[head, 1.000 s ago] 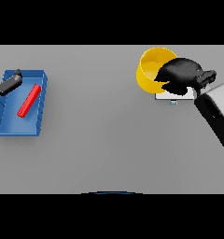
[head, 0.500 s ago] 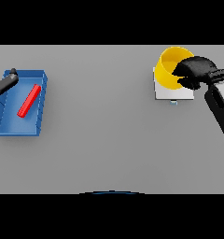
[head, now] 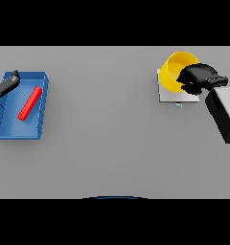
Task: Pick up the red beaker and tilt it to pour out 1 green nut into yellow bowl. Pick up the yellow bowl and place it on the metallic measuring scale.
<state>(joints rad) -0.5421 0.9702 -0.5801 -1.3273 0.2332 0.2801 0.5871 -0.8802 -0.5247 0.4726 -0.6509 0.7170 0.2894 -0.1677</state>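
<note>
I see one yellow bowl (head: 177, 72) on one scale (head: 170, 94), my right hand (head: 198, 78) curled round its rim. One red beaker (head: 30, 103) lies in one blue tray (head: 40, 122); my left hand (head: 5, 85) may be open.

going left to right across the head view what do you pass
dark left hand → blue rectangular tray → red beaker lying in the tray → yellow bowl on the metallic measuring scale → dark right hand

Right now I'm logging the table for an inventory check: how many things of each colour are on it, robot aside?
Yellow: 1, the bowl
Red: 1, the beaker
Blue: 1, the tray
Light grey: 1, the scale
Total: 4
</note>
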